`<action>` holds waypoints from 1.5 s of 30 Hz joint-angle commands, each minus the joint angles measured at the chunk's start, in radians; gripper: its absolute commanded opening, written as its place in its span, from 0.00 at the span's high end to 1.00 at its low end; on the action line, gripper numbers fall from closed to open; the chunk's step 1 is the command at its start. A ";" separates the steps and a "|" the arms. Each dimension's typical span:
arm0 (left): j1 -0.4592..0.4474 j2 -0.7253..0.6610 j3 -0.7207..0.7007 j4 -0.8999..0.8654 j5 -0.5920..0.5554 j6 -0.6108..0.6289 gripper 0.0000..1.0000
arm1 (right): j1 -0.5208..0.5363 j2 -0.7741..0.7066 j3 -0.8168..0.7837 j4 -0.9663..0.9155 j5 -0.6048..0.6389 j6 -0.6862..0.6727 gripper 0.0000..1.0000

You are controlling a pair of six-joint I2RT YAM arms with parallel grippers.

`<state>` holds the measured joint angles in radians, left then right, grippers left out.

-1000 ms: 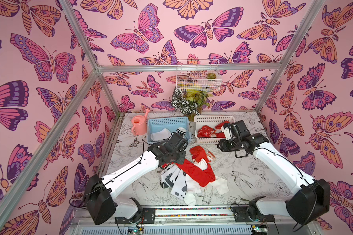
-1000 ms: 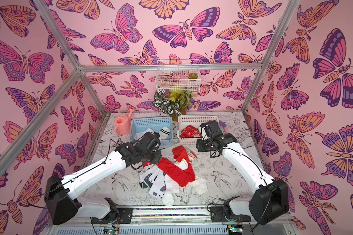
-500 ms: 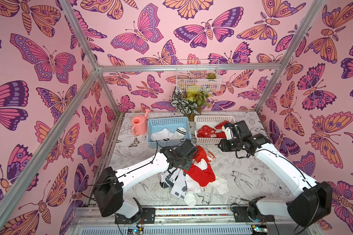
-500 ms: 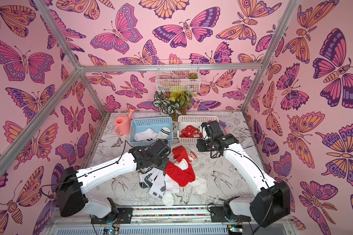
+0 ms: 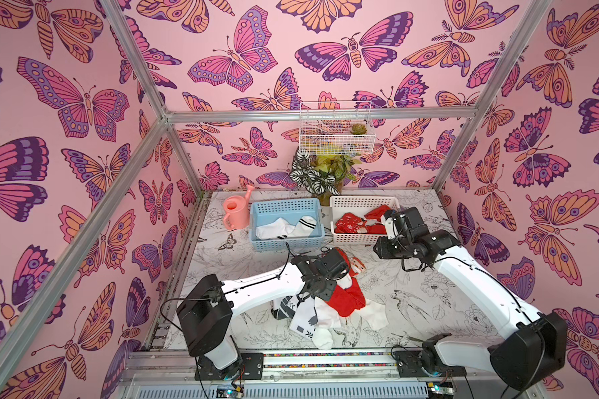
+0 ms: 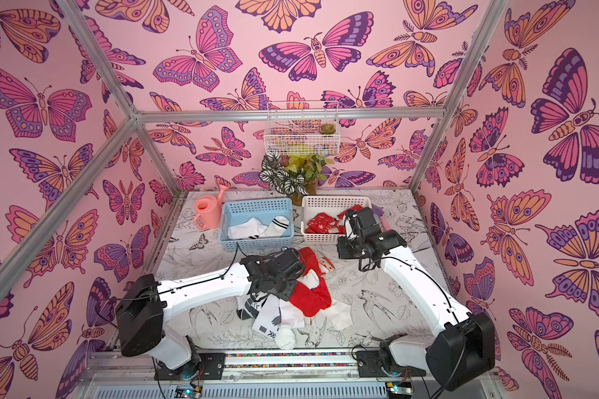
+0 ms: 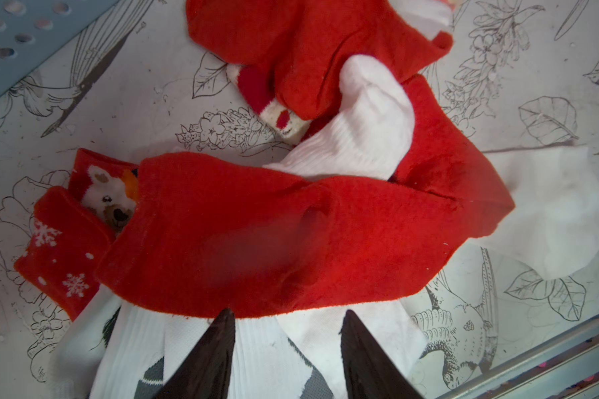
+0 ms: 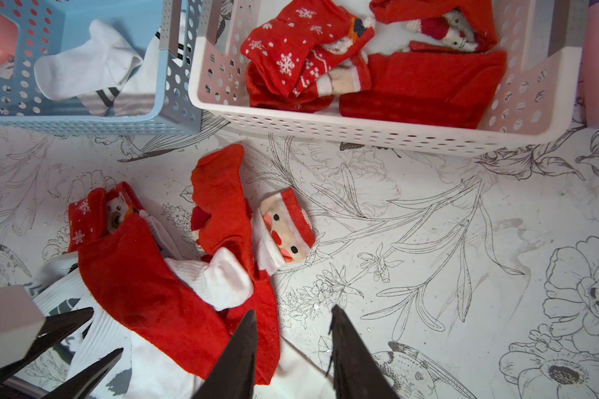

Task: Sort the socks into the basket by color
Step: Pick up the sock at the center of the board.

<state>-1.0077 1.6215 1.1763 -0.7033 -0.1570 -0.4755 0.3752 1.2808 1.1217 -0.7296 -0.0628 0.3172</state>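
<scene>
Top views look down from high; both wrist views closely share the socks (image 7: 291, 224).

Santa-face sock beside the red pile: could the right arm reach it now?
Probably yes: the red-and-cream fabric Santa-face sock lies mostly uncovered, and the right gripper hangs open nearby with nothing between.

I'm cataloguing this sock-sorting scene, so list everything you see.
blue basket: one, blue, table rear
white basket: one, white, beside blue basket
white socks: two visible, white, in blue basket
red socks: several, red, in white basket
sock pile: one, red and white, table centre
watering can: one, pink, beside blue basket
plant: one, green-white, behind baskets
wire basket: one, white, back wall
left gripper: one, black, open over sock pile
right gripper: one, black, open, near white basket
</scene>
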 commanded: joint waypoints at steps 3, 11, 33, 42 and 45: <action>-0.003 0.038 -0.003 0.011 -0.008 0.011 0.48 | -0.007 -0.020 -0.003 -0.010 0.015 0.015 0.62; -0.003 0.085 0.005 0.025 -0.004 0.021 0.48 | -0.012 -0.012 -0.003 -0.003 -0.002 0.019 0.62; 0.004 0.137 -0.001 0.062 -0.030 0.022 0.72 | -0.013 -0.012 0.003 0.002 -0.025 0.013 0.62; 0.011 0.157 0.002 0.066 -0.038 0.022 0.70 | -0.014 -0.016 0.001 0.001 -0.026 0.014 0.62; 0.015 0.167 0.002 0.069 -0.039 0.023 0.70 | -0.014 -0.016 0.001 -0.001 -0.028 0.013 0.62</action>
<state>-1.0016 1.7668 1.1759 -0.6334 -0.1806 -0.4557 0.3672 1.2778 1.1210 -0.7280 -0.0822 0.3180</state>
